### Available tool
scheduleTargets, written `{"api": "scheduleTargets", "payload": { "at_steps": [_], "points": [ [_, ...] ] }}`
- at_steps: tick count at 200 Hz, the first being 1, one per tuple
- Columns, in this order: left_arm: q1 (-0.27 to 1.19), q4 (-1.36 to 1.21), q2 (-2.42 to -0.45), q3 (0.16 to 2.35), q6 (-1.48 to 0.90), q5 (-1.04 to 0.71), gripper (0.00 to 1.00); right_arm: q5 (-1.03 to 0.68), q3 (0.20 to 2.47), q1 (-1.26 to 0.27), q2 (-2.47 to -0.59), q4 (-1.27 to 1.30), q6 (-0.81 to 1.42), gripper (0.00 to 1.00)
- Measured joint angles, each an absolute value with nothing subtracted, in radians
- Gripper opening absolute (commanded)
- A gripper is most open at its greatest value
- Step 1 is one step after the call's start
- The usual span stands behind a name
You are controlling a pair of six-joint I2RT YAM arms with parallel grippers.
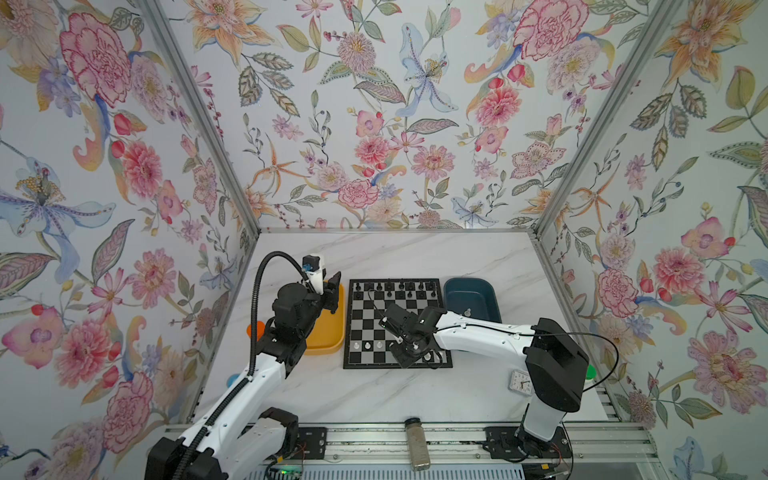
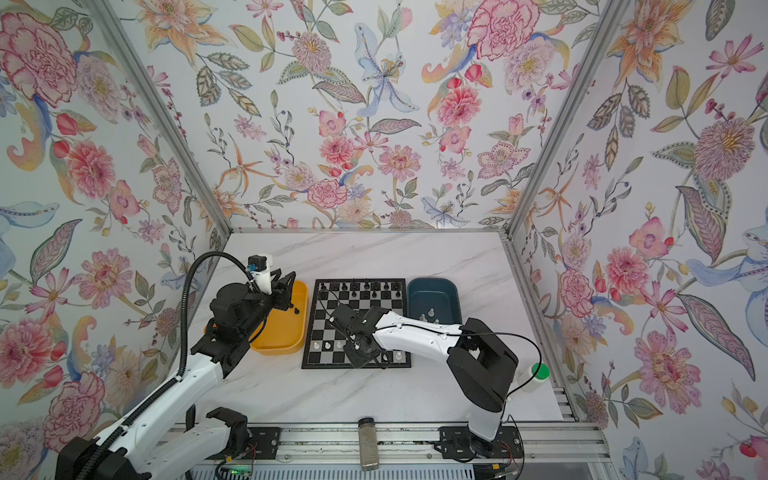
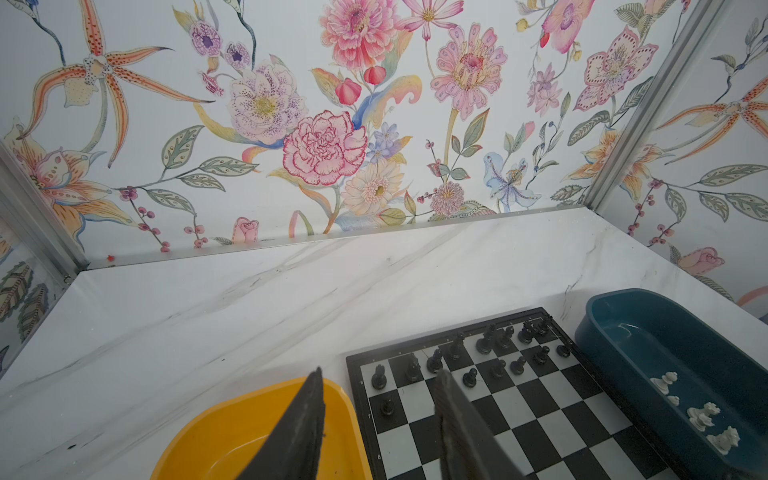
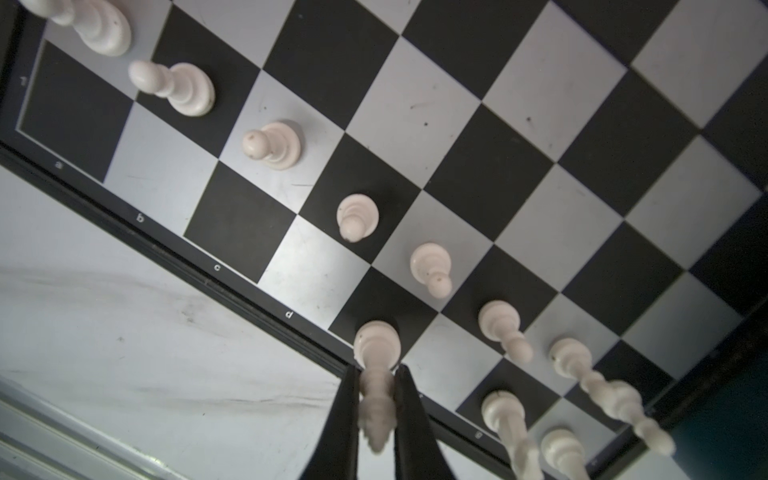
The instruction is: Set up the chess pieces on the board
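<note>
The board (image 1: 374,320) lies mid-table. Black chess pieces (image 1: 388,286) fill its farthest row and part of the next, and white pawns (image 4: 272,145) line the second near row. My right gripper (image 4: 376,372) is shut on a tall white piece (image 4: 377,345), whose base sits on a black square in the nearest row, next to the rim. In both top views that gripper (image 1: 409,353) hangs over the board's near edge. My left gripper (image 3: 380,371) is open and empty, hovering over the yellow tray (image 3: 232,432) beside the board's far left corner.
A dark blue tray (image 1: 471,291) right of the board holds several white pieces (image 3: 702,415). Two black pieces lie in the yellow tray. A small clock (image 1: 520,382), a green-capped bottle (image 2: 536,376) and a jar (image 1: 417,442) stand near the front.
</note>
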State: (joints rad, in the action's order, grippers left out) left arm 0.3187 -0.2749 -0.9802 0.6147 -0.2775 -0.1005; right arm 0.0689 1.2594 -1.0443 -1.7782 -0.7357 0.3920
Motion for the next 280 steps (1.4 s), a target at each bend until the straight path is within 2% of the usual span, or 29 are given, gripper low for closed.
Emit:
{"api": "scheduleTargets", "payload": {
  "at_steps": [164, 199, 222, 280],
  "points": [
    [0.319, -0.275, -0.980, 0.614, -0.278, -0.101, 0.45, 0.084, 1.254, -1.044, -1.778, -0.715, 0.410, 0.00],
    [0.319, -0.275, -0.980, 0.615, -0.278, -0.101, 0.45, 0.088, 1.251, -1.046, -1.778, -0.710, 0.410, 0.16],
    [0.319, -0.275, -0.980, 0.614, -0.278, -0.101, 0.45, 0.088, 1.249, -1.046, -1.778, -0.708, 0.415, 0.23],
    [0.319, -0.275, -0.980, 0.615, -0.278, -0.101, 0.45, 0.088, 1.234, -1.047, -1.779, -0.709, 0.424, 0.32]
  ]
}}
